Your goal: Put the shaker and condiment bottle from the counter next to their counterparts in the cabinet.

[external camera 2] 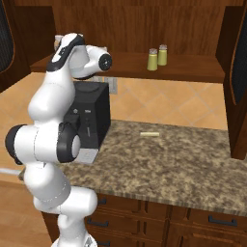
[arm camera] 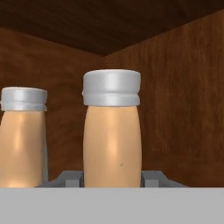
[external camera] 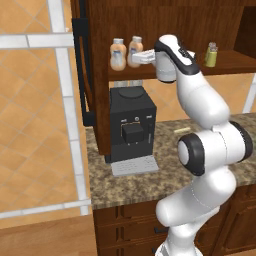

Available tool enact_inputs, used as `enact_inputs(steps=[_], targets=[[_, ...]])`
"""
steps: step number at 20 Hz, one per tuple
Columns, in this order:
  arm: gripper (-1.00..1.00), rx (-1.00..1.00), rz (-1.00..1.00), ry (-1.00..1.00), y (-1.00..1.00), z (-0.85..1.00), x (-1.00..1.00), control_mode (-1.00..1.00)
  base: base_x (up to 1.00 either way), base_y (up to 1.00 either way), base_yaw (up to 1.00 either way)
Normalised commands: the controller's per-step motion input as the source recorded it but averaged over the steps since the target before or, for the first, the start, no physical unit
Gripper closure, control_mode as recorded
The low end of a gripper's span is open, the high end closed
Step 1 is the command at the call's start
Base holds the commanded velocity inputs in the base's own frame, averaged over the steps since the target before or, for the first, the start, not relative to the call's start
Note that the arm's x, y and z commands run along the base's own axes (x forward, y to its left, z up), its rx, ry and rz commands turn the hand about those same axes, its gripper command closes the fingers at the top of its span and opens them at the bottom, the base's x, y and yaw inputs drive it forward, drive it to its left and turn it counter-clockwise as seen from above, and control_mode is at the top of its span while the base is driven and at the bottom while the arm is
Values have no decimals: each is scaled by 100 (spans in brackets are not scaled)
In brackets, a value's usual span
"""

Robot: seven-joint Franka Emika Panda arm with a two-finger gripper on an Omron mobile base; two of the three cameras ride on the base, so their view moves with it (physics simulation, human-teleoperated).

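Note:
Two peach-orange condiment bottles stand side by side at the left end of the cabinet shelf (external camera: 230, 62). My gripper (external camera: 141, 56) is shut on the right-hand bottle (external camera: 135, 50). In the hand view this bottle (arm camera: 112, 144) stands upright between my grey fingertips (arm camera: 70, 178), with its twin (arm camera: 22, 140) just to its left. The twin (external camera: 118, 54) stands apart from the held bottle. Two yellow-green shakers with grey caps (external camera: 211, 55) stand close together further right on the same shelf; one shaker (external camera 2: 152, 59) is beside the other (external camera 2: 163, 55).
A black coffee machine (external camera: 131, 125) stands on the granite counter (external camera: 150, 175) right under the shelf and my hand. The cabinet door with its black handle (external camera: 82, 65) hangs open at the left. A pale stick (external camera 2: 149, 133) lies on the counter.

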Motion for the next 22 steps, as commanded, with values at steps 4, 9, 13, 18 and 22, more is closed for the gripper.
enact_inputs(steps=[4, 9, 13, 18, 22], targets=[[100, 0, 0, 0, 0, -9, 21, -100, 0, 0, 0], [100, 0, 0, 0, 3, -11, 25, -100, 0, 0, 0], [100, 0, 0, 0, 6, -13, 19, -100, 0, 0, 0], [100, 0, 0, 0, 9, -16, 18, -100, 0, 0, 0], [100, 0, 0, 0, 14, -22, 10, -100, 0, 0, 0]])
